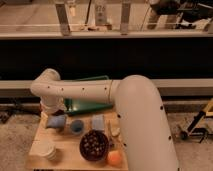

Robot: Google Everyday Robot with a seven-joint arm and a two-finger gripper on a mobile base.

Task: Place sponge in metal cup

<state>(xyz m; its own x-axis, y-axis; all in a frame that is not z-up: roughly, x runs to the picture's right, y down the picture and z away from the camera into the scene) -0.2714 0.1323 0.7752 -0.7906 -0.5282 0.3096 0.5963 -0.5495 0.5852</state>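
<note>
No text, label, brand or number can be read anywhere, neither on the arm [90,91] nor on the things on the counter [37,150].

One gripper [51,113] at table's far-left corner. One sponge [56,121], one blue cup [76,126], one pale pad [98,122], one dark bowl [93,145], one orange [115,158], one white cup [46,149], one green tray [85,106].
</note>
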